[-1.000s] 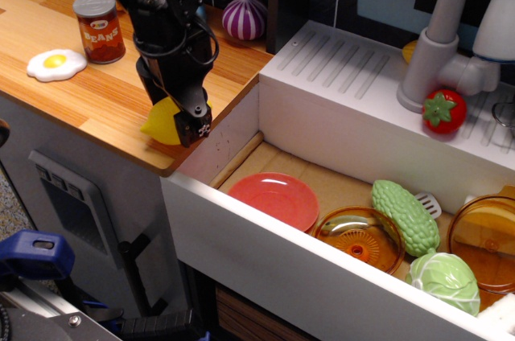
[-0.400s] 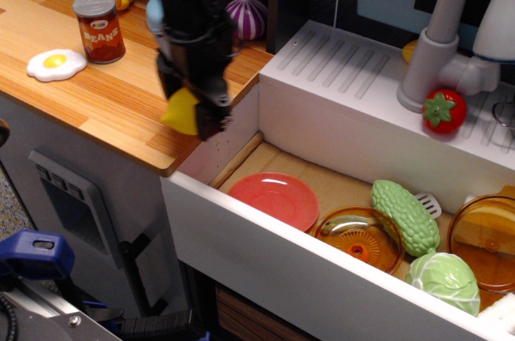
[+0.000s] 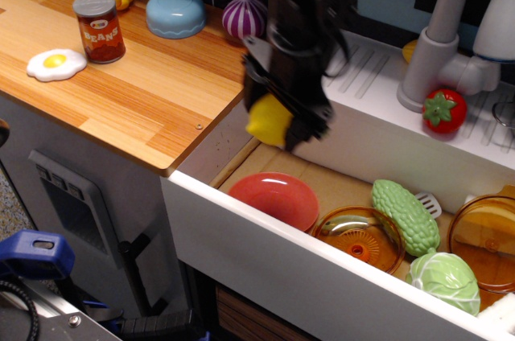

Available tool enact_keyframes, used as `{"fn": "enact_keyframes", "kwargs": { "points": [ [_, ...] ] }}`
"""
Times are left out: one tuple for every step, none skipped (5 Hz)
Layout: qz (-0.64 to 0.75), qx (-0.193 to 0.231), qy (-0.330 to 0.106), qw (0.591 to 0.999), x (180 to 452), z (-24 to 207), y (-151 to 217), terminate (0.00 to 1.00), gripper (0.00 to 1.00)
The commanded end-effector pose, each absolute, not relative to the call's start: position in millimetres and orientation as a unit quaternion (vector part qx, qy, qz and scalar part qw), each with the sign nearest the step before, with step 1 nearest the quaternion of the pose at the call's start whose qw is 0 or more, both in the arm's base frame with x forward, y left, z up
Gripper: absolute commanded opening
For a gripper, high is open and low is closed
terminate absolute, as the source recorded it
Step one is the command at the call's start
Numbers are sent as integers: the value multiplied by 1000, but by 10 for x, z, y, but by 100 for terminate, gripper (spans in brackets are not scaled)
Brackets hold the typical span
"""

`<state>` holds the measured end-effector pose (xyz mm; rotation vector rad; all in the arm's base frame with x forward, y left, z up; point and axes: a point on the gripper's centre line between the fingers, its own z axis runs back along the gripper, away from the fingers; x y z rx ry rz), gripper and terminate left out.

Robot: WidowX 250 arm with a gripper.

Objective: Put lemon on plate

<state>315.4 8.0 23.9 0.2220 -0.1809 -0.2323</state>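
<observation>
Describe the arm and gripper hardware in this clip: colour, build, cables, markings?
The arm is black and motion-blurred, with dark cable loops at the wrist. The gripper is black too, blocky with flat fingers. Any markings are unreadable in the blur. No sleeve or covering shows.

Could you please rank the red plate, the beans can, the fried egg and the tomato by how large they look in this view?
1. plate
2. beans can
3. fried egg
4. tomato

Can and egg look close; tomato sits farther back, so unsure.
</observation>
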Motion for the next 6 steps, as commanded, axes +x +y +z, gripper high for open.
{"fn": "enact_keyframes", "kwargs": {
  "points": [
    [-59, 105, -91, 989, 3200, -24, 220, 0, 0],
    [-46, 66, -79, 994, 3242, -130, 287, 0, 0],
    [-29, 29, -74, 996, 3251, -206, 245, 0, 0],
    [-6, 12, -81, 997, 3223, -252, 196, 0, 0],
    [9, 9, -88, 996, 3192, -287, 176, 0, 100],
    [9, 9, -88, 996, 3192, -287, 176, 0, 100]
  ]
}}
